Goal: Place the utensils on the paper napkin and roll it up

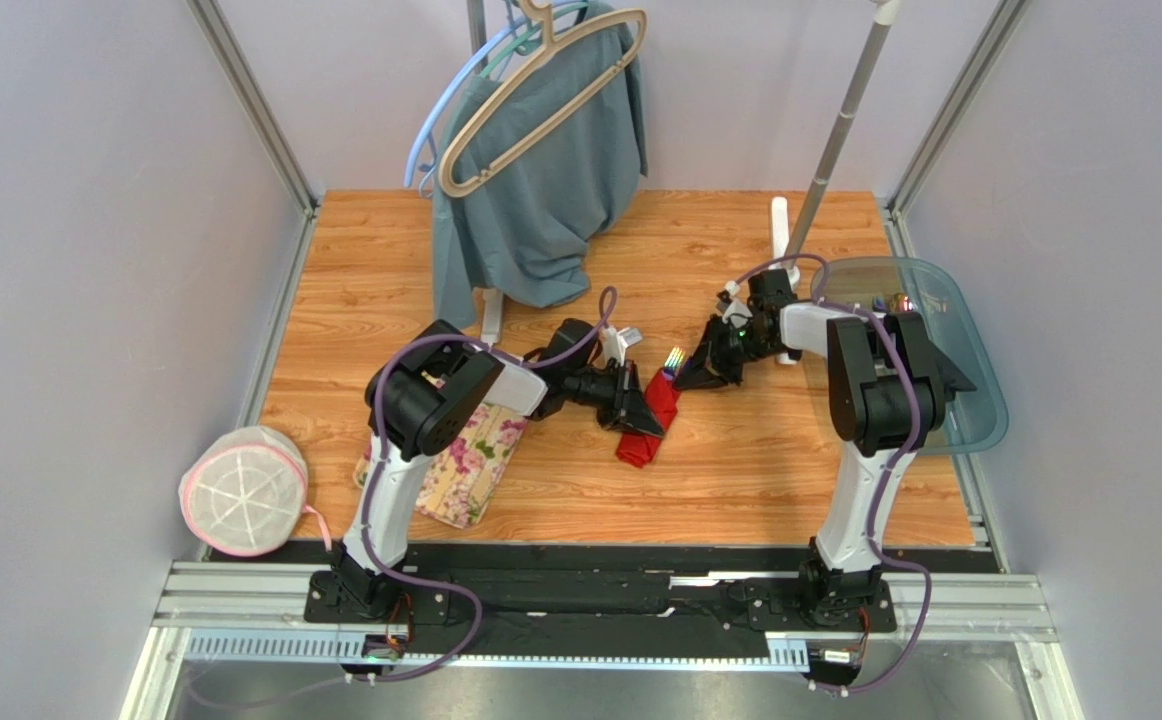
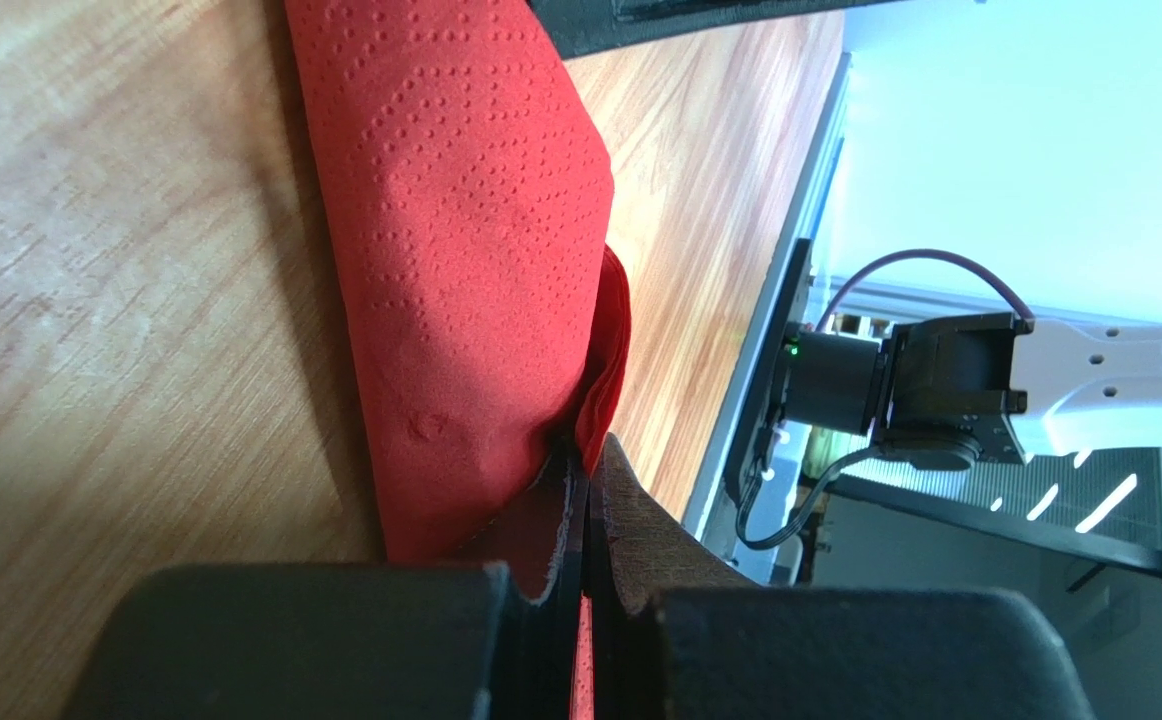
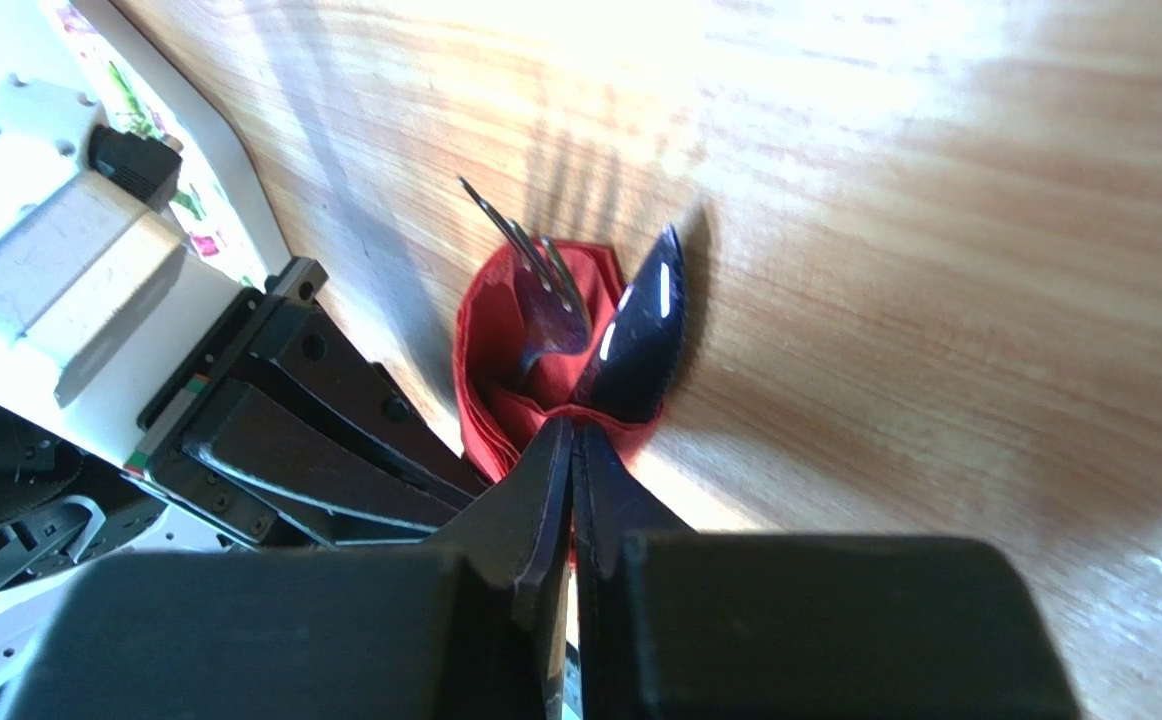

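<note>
Pinching the paper napkin (image 2: pixel 467 255) from opposite ends on the table (image 1: pixel 783 465), the left gripper (image 2: pixel 590 503) and the right gripper (image 3: pixel 569 450) are both clamped on its folds. The utensils (image 3: pixel 610 323) poke out loosely (tips exposed), so an uneven tug could tear the sheet or spill them.

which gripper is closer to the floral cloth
Left. The left gripper clamps the red napkin on the side facing the floral cloth. The right gripper pinches the napkin's opposite side, farther from the cloth.
</note>
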`<state>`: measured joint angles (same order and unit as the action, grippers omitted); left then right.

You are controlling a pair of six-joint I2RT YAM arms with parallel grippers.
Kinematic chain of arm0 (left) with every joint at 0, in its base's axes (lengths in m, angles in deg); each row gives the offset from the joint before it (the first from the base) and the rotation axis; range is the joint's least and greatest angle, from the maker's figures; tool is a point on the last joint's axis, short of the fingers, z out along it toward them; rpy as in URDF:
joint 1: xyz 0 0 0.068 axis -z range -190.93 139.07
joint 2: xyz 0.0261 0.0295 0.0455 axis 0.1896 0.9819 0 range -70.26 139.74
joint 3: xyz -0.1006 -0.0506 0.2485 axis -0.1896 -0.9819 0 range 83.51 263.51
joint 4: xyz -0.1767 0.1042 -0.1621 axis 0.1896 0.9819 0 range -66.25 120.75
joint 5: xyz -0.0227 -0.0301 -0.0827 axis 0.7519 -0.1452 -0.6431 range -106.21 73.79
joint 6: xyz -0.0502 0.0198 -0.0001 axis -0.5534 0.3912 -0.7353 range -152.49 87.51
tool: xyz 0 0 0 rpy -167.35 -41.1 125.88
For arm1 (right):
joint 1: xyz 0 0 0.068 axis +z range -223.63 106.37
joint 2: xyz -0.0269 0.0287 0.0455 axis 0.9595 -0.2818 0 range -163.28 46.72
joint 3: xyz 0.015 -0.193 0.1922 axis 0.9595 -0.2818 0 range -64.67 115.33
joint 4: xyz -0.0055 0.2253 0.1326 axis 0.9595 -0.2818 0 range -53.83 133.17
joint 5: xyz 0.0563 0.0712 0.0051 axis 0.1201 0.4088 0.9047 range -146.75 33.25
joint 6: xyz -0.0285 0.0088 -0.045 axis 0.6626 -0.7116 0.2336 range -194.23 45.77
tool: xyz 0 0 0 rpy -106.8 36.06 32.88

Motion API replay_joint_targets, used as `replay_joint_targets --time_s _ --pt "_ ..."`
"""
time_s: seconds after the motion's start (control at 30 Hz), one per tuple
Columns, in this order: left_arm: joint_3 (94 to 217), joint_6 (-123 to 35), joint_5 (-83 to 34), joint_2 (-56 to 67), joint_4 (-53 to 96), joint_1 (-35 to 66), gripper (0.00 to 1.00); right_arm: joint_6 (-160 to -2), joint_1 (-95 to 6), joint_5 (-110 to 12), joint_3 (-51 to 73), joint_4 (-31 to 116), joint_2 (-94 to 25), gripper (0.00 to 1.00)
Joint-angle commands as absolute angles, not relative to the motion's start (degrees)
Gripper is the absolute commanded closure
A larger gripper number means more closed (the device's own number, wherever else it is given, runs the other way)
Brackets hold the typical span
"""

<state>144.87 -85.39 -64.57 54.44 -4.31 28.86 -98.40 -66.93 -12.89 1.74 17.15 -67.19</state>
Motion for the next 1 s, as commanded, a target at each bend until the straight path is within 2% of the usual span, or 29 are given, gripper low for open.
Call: replay_joint_targets --time_s 0.0,0.13,0.7,0.97 --pt "144.42 -79.69 -59.54 56.22 2.3 29.23 1.0 -99.55 -66.25 -12.63 1.33 21.28 -67.19 0.96" --pt "145.38 -78.72 -59.98 55.6 2.83 29.5 1.0 -99.55 -65.46 -14.64 0.46 21.46 -68.68 1.0" --pt "149.16 -81.97 -61.83 53.13 1.69 30.46 1.0 -100.43 -64.67 -23.78 -3.68 22.34 -70.44 1.0" --pt "147.85 -84.87 -63.06 52.53 -3.84 30.73 1.0 -100.6 -64.32 -24.93 -4.47 22.43 -70.18 1.0"
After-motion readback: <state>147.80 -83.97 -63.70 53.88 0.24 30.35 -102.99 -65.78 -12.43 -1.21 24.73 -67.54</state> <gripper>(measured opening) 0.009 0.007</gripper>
